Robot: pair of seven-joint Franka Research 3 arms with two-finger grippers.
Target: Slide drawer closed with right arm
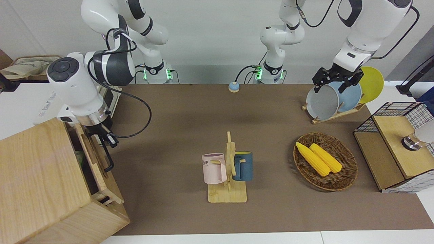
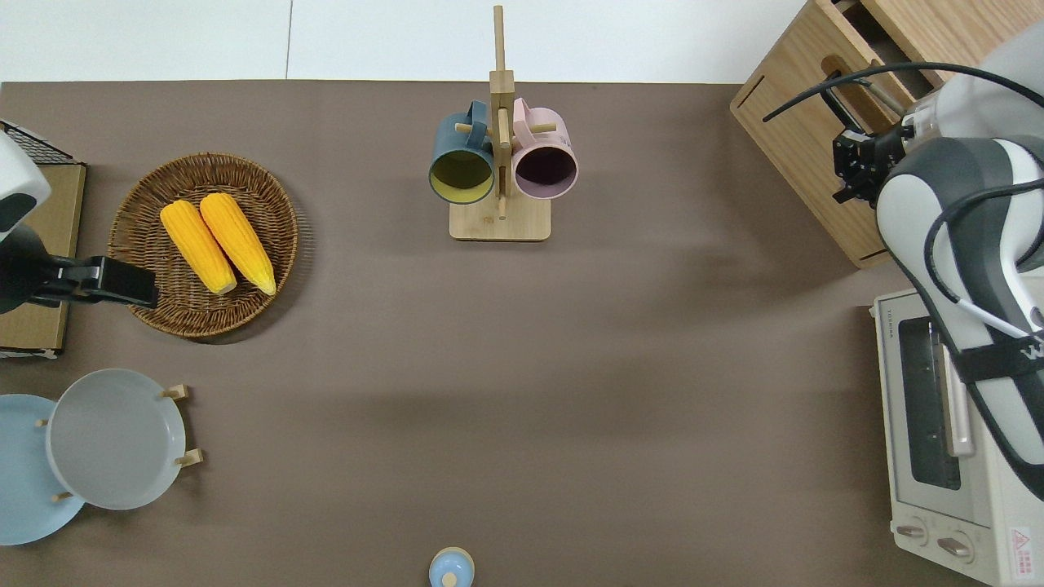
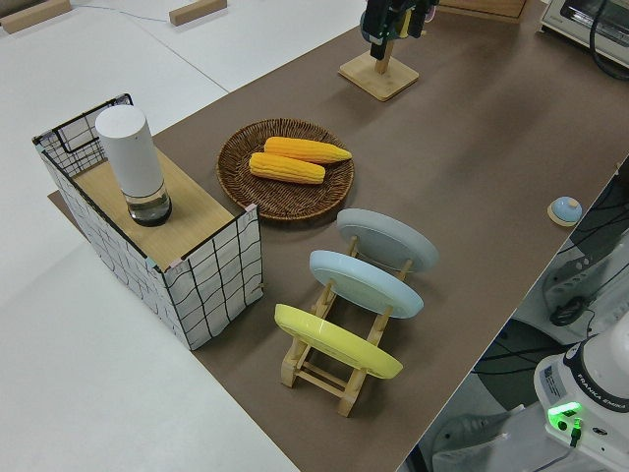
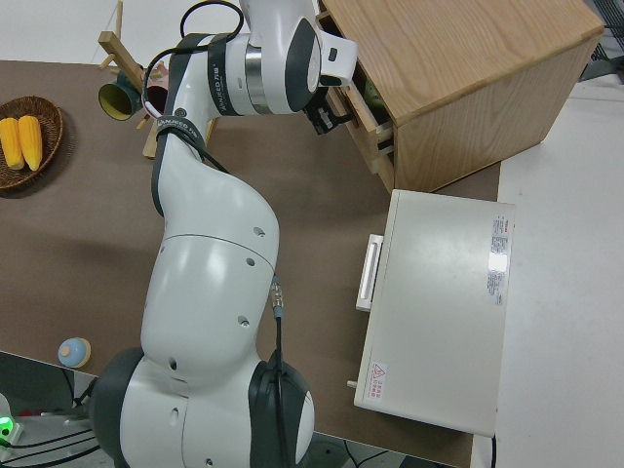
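One narrow gap remains at the drawer [image 1: 96, 159], left of frame; right gripper [image 1: 101, 135] presses its front, finger state unclear. Slipping sideways could skew and jam it.

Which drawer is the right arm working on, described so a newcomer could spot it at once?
Find the big pale-wood box at the right arm's end of the table. The drawer is the shallow pale-wood one at its top, almost pushed in, with the right gripper at its front. Its black loop handle distinguishes it from the steel-handled white oven.
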